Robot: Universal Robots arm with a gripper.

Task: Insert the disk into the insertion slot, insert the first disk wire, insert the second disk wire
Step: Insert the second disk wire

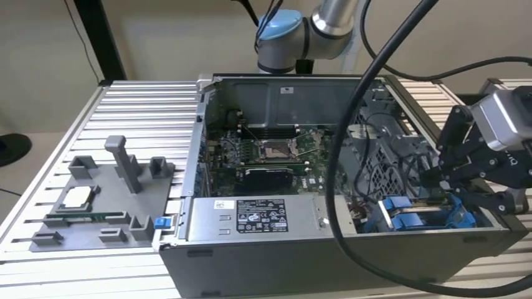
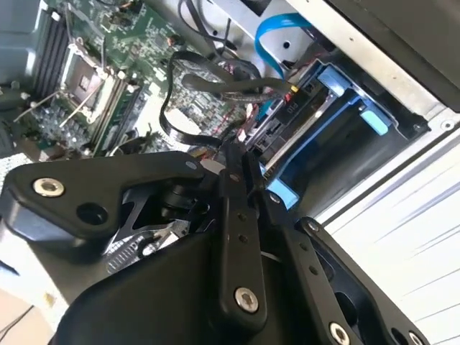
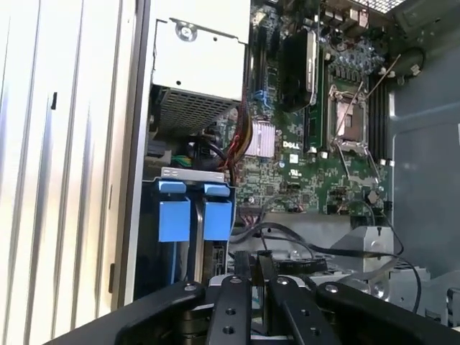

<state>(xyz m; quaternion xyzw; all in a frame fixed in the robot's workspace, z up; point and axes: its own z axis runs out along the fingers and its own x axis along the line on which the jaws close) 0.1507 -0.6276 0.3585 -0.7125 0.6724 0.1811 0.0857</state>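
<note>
Blue plastic is marking where the work is happening: the disk (image 2: 316,136) in its bright blue carrier is sitting inside the insertion slot (image 3: 188,215), the narrow bay at the corner of the open computer case (image 1: 332,261) nearest the exterior view's right. In the first wrist view two blue tabs are standing side by side at the mouth of that bay, and in the second wrist view the blue frame is lying square within the grey metal walls — so, judging by how it is lying, the first step looks done.

The hand (image 2: 241,162) is hovering just beside the bay, its black fingers (image 3: 248,277) pressed together with no gap showing between them. Whether something thin is pinched at the tips I cannot tell; no plug is showing clearly there.

A light blue flat cable (image 2: 284,29) is curling above the carrier, and black cables (image 2: 208,75) are looping loose over the green circuit board (image 3: 323,144) close to the fingertips. A dark connector appears to be resting against the disk's near edge in the second wrist view, but whether it is seated I cannot make out. By my reading, the wire steps are under way rather than finished.

The grey labelled power box (image 1: 253,219) is lying along the near wall of the case, and a grey parts tray (image 1: 99,205) is sitting on the ribbed metal counter (image 1: 124,106), well apart from the hand.
</note>
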